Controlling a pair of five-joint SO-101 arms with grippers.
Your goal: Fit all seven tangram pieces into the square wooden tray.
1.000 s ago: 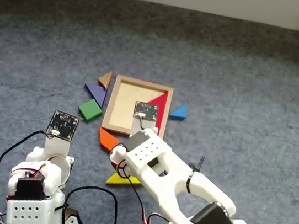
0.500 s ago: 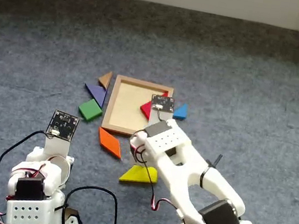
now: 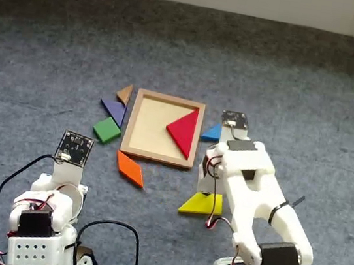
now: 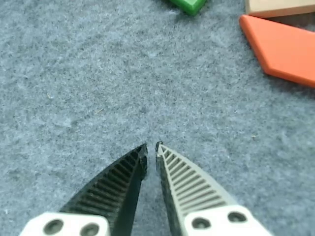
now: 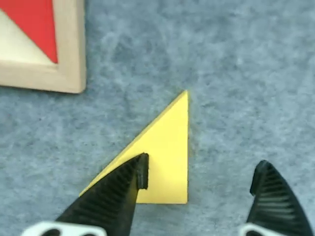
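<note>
One of seven done: the red triangle [image 3: 183, 132] sits in the tray [image 3: 158, 158], and six pieces lie loose on the bench. Right tool [image 5: 201, 174] hangs spread apart and empty, with the yellow triangle [image 5: 157, 157] directly under one tip and the tray just ahead. Left tool [image 4: 151, 147] is pinched together on nothing, with the orange piece [image 4: 280, 49] and green square [image 4: 189, 4] ahead of it.
</note>
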